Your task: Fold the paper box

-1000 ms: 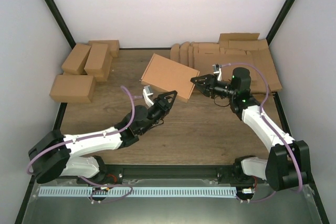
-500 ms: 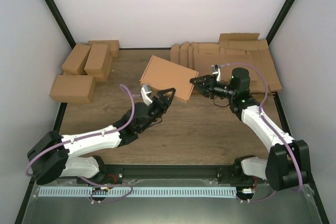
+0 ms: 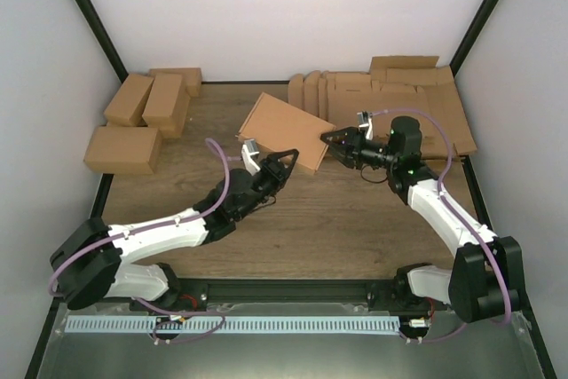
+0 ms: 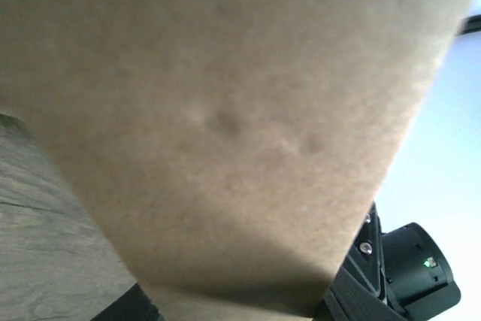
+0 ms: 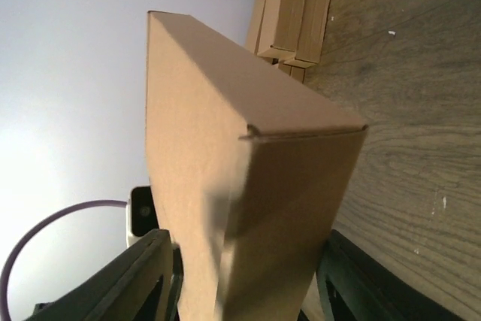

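The paper box (image 3: 286, 129), folded into a shallow brown carton, is held tilted above the table's middle. My right gripper (image 3: 330, 141) is opening at its right end. In the right wrist view the box (image 5: 248, 155) fills the gap between my two fingers (image 5: 146, 276). My left gripper (image 3: 271, 161) is closed on the box's near left edge. In the left wrist view the box's brown face (image 4: 225, 110) fills nearly the whole frame and hides part of my right gripper. The right arm's wrist (image 4: 417, 272) shows behind the box.
Several folded brown cartons (image 3: 142, 117) lie at the back left. A stack of flat brown cardboard blanks (image 3: 390, 95) lies at the back right, just behind the right arm. White walls close in the table on three sides.
My left gripper has closed on the box's near left edge. The right gripper has started to open.
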`<state>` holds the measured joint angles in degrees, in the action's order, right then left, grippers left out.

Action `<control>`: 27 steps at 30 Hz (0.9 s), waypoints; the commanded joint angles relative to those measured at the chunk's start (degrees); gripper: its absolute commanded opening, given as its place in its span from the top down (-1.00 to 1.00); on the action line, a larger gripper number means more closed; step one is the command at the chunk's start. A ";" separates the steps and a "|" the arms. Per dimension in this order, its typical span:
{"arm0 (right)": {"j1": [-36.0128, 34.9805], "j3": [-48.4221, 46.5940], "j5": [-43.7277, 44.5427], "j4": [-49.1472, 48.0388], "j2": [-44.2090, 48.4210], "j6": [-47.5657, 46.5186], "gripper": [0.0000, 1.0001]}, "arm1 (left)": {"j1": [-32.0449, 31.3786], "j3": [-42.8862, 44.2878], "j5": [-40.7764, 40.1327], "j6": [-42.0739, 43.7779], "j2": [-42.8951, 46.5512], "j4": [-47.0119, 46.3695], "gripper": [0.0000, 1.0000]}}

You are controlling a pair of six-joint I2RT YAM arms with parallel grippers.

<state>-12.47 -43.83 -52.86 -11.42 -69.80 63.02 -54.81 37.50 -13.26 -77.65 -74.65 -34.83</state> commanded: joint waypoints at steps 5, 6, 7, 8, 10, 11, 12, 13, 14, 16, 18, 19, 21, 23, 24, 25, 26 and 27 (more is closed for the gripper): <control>1.66 -0.76 -0.67 5.00 1.48 -6.89 -0.39 | 12.16 -2.11 8.59 1.62 8.05 9.89 0.50; 2.32 -0.17 -0.82 4.88 2.29 -7.17 -0.43 | 14.77 -3.44 9.74 1.96 9.95 10.44 0.49; 2.97 0.49 -0.69 5.07 3.23 -7.49 -0.45 | 17.30 -4.30 10.64 2.81 12.41 12.62 0.49; 3.58 0.82 -0.48 5.65 4.11 -8.12 -0.48 | 20.15 -4.69 11.05 4.21 15.24 15.96 0.48; 4.82 0.77 -0.34 7.54 5.57 -10.06 -0.49 | 26.51 -5.06 12.03 7.63 21.01 23.87 0.48; 5.31 0.50 -0.32 8.90 6.13 -11.12 -0.50 | 30.81 -5.45 13.73 8.84 23.86 27.32 0.48; 5.75 0.36 -0.41 10.01 6.45 -12.05 -0.50 | 35.82 -5.94 16.95 9.74 26.20 29.88 0.48; 6.05 0.33 -0.67 10.68 6.63 -12.74 -0.50 | 41.90 -6.44 21.00 10.70 28.09 32.17 0.49; 6.27 0.41 -1.01 11.09 6.81 -13.21 -0.50 | 47.51 -6.74 26.02 11.86 29.27 33.88 0.49; 6.49 0.69 -1.76 11.30 6.87 -13.71 -0.50 | 58.84 -6.80 35.60 14.53 29.82 36.15 0.49; 6.58 0.70 -2.48 11.44 6.57 -14.16 -0.50 | 67.23 -5.97 43.40 16.98 28.31 37.57 0.49; 6.58 0.69 -2.88 11.47 6.42 -14.34 -0.50 | 70.51 -5.45 46.62 18.32 27.22 38.04 0.49; 6.59 0.62 -3.76 11.51 6.25 -14.47 -0.50 | 76.43 -4.08 51.17 20.90 24.75 38.61 0.50; 6.58 0.56 -4.52 11.82 6.40 -14.62 -0.50 | 81.53 -2.49 54.18 23.46 21.85 39.46 0.50; 6.58 0.56 -4.74 12.18 6.61 -14.91 -0.50 | 83.84 -1.81 55.64 24.80 20.21 39.84 0.50; 6.58 0.48 -4.79 12.66 6.86 -15.42 -0.50 | 85.89 -0.93 56.38 26.25 18.12 40.85 0.50; 6.64 0.35 -4.78 13.16 7.01 -15.89 -0.50 | 87.66 -0.27 57.25 27.11 16.02 41.16 0.50; 6.59 0.37 -4.78 13.45 7.18 -16.19 -0.50 | 89.15 0.30 58.76 27.53 13.60 40.38 0.50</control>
<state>-6.35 -42.87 -55.94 -0.10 -63.59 49.19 29.06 33.82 35.27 -56.53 -55.79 4.21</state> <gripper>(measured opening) 0.751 0.305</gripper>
